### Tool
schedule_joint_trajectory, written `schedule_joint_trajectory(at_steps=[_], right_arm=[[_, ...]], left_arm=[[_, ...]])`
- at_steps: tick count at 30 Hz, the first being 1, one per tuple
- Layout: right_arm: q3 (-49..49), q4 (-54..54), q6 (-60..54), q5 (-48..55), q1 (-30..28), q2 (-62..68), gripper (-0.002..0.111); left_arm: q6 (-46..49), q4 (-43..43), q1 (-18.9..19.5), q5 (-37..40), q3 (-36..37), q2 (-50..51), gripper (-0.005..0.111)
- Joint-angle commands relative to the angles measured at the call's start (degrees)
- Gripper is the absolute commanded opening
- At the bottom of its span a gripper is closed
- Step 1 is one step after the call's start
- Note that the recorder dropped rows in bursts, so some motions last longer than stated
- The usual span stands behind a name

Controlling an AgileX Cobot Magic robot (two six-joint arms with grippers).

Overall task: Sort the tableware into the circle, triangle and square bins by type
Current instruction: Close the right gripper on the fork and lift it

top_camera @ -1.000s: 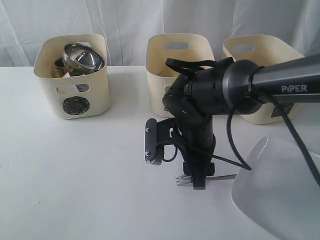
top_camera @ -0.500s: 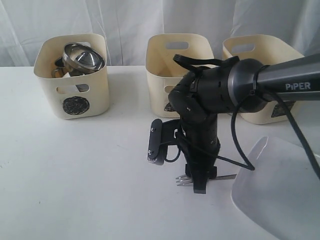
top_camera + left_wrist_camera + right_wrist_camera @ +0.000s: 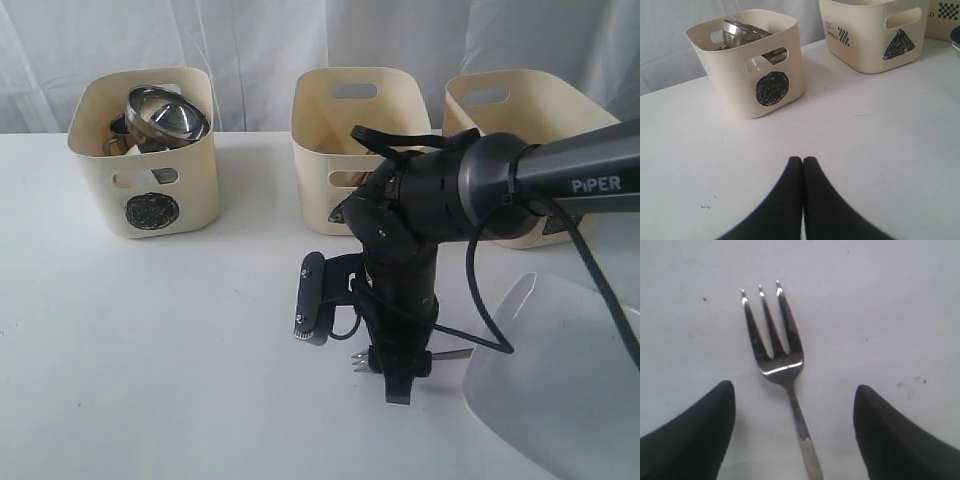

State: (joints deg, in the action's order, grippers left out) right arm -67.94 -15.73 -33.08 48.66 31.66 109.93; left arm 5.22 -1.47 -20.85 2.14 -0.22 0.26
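Note:
A steel fork [image 3: 775,350] lies flat on the white table, its handle running between the fingers of my right gripper [image 3: 792,402], which is open and straddles it just above the table. In the exterior view that gripper [image 3: 398,372] hides most of the fork [image 3: 356,358]. The circle bin [image 3: 146,150] at the back left holds a steel bowl [image 3: 165,115] and mugs. The triangle bin [image 3: 352,140] and square bin [image 3: 520,135] stand behind the arm. The large white tub stands at the right. My left gripper [image 3: 803,161] is shut and empty.
The circle bin [image 3: 751,62] and the triangle bin [image 3: 875,30] stand ahead of the left gripper across bare white table [image 3: 880,130]. A white curtain hangs behind the bins. The right arm's cable loops over the table beside the tub.
My right gripper has come down over the fork, and the arm has shifted slightly toward the near edge. The fork has not moved.

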Motion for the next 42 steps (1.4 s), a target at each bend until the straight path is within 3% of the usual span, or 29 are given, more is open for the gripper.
schedule_joint_trajectory(at_steps=[1,18,20,24,28,35,42], right_arm=[[0.3,3.2,-4.0,-0.5,-0.4,-0.4,0.064],[0.3,6.9,-13.2,-0.1,-0.4,2.5,0.063],[0.3,7.0,-13.3,-0.1,-0.4,2.6,0.058],[0.3,7.0,-13.2,-1.0,-0.4,2.6,0.025],[0.3,6.9,-13.2,-5.0,-0.4,2.6,0.009],[-2.6,7.0,-12.4,-6.3,-0.3,2.1,0.003],[-5.5,8.8,-0.9,-12.3,-0.3,-1.8,0.003]], left_arm=[[0.1,-0.2,0.1,0.0,0.2,-0.3,0.000],[0.1,-0.2,0.1,0.0,0.2,-0.3,0.000],[0.1,-0.2,0.1,0.0,0.2,-0.3,0.000],[0.1,-0.2,0.1,0.0,0.2,-0.3,0.000],[0.1,-0.2,0.1,0.0,0.2,-0.3,0.000],[0.1,-0.2,0.1,0.0,0.2,-0.3,0.000],[0.1,-0.2,0.1,0.0,0.2,-0.3,0.000]])
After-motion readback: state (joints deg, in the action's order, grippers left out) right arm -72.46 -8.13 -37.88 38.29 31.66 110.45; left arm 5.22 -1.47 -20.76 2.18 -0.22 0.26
